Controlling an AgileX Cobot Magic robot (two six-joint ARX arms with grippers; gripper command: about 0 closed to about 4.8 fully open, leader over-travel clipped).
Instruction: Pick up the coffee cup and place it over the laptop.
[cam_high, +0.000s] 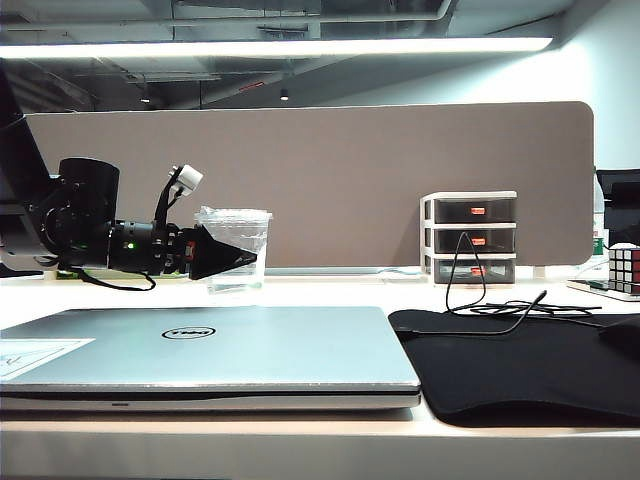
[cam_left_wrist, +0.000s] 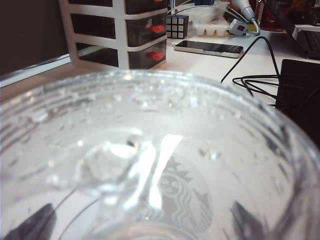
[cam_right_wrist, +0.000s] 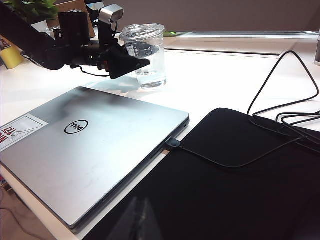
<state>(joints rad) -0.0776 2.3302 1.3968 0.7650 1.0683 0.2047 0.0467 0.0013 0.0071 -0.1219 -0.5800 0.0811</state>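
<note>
Risk: left tool (cam_high: 243, 257) spread wide around coffee cup (cam_high: 234, 250), not clamped yet; sloppy squeeze crumples it, never reaches laptop (cam_high: 200, 350). Right tool unseen.

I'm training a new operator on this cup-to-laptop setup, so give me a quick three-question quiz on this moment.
1. True or false: the coffee cup already rests on the laptop.
2. How do the left gripper's jaws stand? A) open around the cup B) shut beside the cup C) shut on a cable
3. Fill in: right of the laptop lies a black ____.

Key: 1. False: the cup stands on the table behind the laptop. 2. A. 3. mat. The right gripper is not in view.
</note>
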